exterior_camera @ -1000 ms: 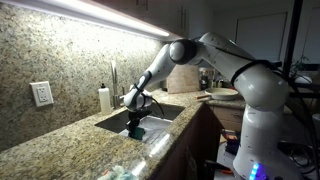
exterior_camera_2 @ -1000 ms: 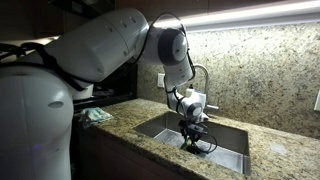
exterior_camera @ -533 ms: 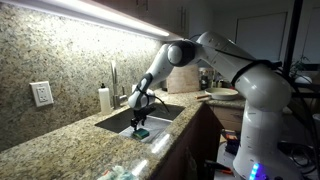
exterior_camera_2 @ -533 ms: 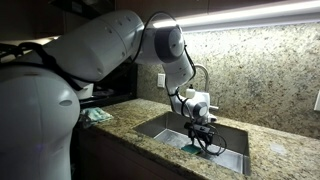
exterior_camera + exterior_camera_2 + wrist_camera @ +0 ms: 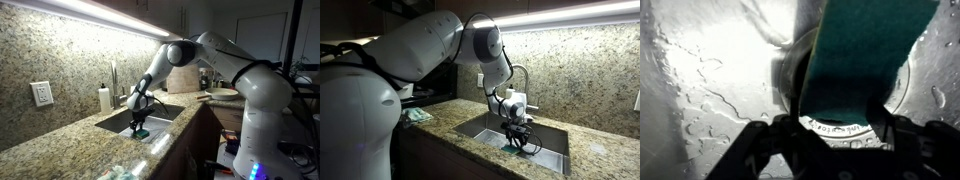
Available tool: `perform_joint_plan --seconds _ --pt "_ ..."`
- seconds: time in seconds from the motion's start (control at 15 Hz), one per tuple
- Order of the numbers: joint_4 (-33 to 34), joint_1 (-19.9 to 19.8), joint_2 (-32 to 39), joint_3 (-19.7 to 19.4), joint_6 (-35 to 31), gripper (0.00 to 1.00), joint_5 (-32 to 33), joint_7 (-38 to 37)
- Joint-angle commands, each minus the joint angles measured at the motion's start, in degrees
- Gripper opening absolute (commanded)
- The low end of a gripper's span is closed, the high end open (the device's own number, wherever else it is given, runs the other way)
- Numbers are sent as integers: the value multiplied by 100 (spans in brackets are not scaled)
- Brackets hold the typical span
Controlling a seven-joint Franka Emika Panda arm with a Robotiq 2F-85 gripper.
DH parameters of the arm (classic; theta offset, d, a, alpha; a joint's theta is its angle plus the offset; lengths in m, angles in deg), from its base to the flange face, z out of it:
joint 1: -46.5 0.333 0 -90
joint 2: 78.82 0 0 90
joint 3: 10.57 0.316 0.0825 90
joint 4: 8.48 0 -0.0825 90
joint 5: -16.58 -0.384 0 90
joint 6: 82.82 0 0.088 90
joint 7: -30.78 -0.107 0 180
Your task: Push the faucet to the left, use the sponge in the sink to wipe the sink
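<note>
While open around the sponge [image 5: 855,55]: down over the drain

Though cropped close in the wrist view, the teal sponge plainly between the open jaws, with the pad reaching away from them across the round drain [image 5: 790,80] in the wet floor of the sink [image 5: 700,60]. Cut off there by the frame edge at the pad's far end. Seen in both exterior views low inside the basin [image 5: 165,112] [image 5: 555,140], sponge [image 5: 141,133] [image 5: 517,146] at the jaws' lower end. Cannot tell whether touching the bottom: too small and dark. Behind the basin, on the granite countertop [image 5: 60,140], only thinly visible: the faucet [image 5: 113,78], just beside a white bottle [image 5: 104,98].
</note>
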Motion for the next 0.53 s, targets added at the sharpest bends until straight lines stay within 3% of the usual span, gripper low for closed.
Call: perform_joint_plan --seconds 0.0,0.4,0.47 --pt "-505 46 -351 -29 -54 40 95 -188" --pt "-900 88 -708 -88 -90 1 90 -283" --pt "-957 115 -750 -88 -64 1 104 -300"
